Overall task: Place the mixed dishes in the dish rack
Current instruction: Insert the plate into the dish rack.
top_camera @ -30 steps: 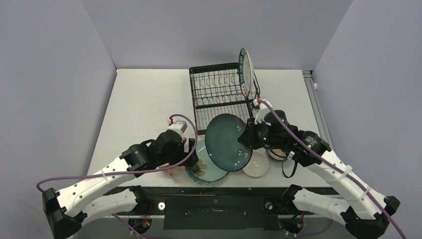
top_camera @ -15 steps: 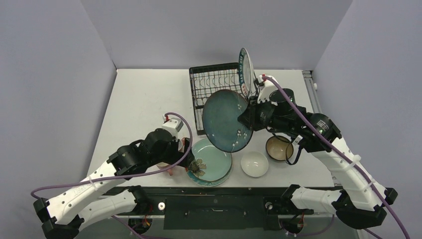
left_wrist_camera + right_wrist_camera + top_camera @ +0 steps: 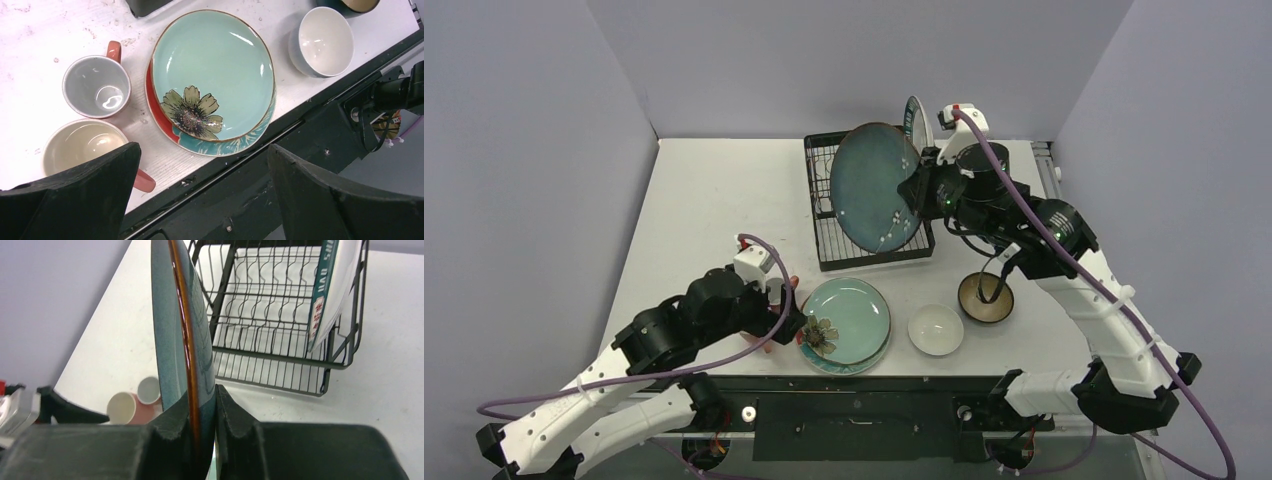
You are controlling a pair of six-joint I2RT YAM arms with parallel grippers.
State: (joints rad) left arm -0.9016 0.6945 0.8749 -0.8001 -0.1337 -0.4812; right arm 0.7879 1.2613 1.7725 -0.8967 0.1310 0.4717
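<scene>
My right gripper [image 3: 916, 192] [image 3: 202, 401] is shut on the rim of a dark teal plate [image 3: 876, 188] [image 3: 181, 325], held on edge above the black wire dish rack [image 3: 864, 252] [image 3: 280, 315]. A green-rimmed lettered plate [image 3: 916, 122] [image 3: 331, 290] stands upright at the rack's right end. My left gripper [image 3: 792, 312] [image 3: 202, 150] hangs open and empty over the table's front edge. Below it lie a light teal flower plate [image 3: 215, 65] [image 3: 849, 315] stacked on a red plate [image 3: 157, 111], two pink mugs [image 3: 97, 92] [image 3: 80, 147], and a white bowl [image 3: 325, 40] [image 3: 935, 328].
A dark brown-gold bowl [image 3: 984, 297] sits right of the white bowl, under my right forearm. The table's black front rail [image 3: 260, 190] runs just below the left gripper. Purple-grey walls close the table on three sides.
My right arm has carried the teal plate up and back, from low over the front dishes to above the rack. The left gripper has opened wider and risen a little.
</scene>
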